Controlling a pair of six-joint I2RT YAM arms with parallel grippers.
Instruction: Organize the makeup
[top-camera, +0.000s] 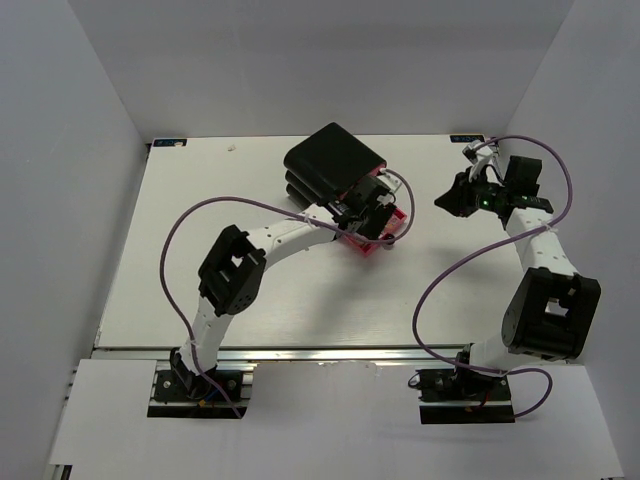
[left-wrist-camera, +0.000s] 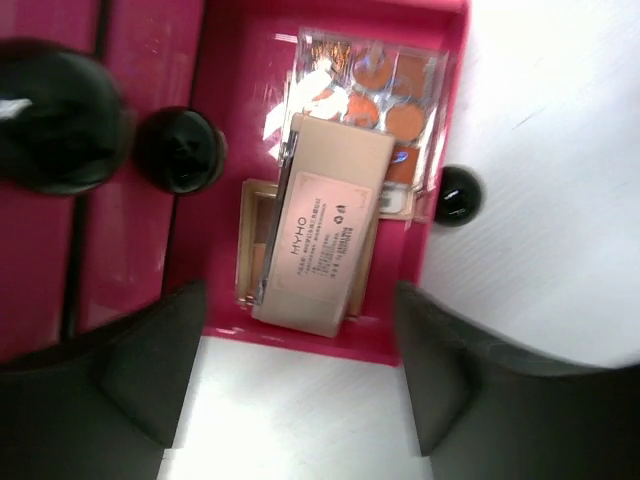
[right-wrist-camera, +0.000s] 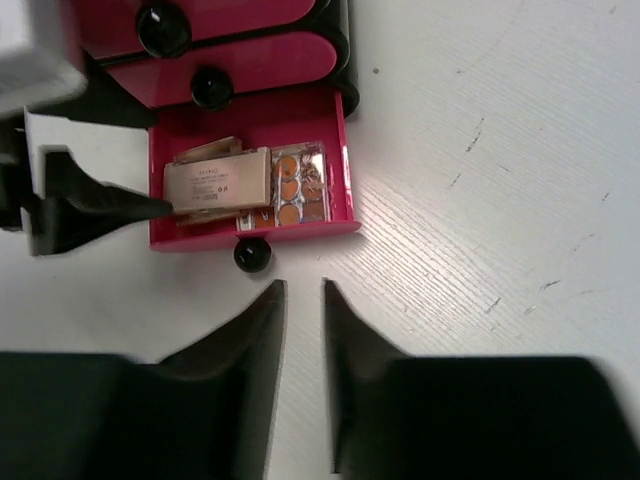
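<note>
Bolted at the near edge, both arms bend up and reach far. Left end effector (left-wrist-camera: 300, 300) hangs over the open pink drawer (right-wrist-camera: 200, 243), fingers spread wide and empty; from above, its wrist hides the drawer's contents. Inside, a tan package (left-wrist-camera: 320, 220) printed HYHO lies across a second tan piece (left-wrist-camera: 248, 240), mostly covered, and overlaps a clear-lidded palette (left-wrist-camera: 385, 100) of orange-brown pans. Right end effector (right-wrist-camera: 302, 290) hovers over the white surface (right-wrist-camera: 480, 200) right of the drawer, fingers a narrow gap apart, holding nothing. Farthest stands the black drawer box (top-camera: 330, 155).
</note>
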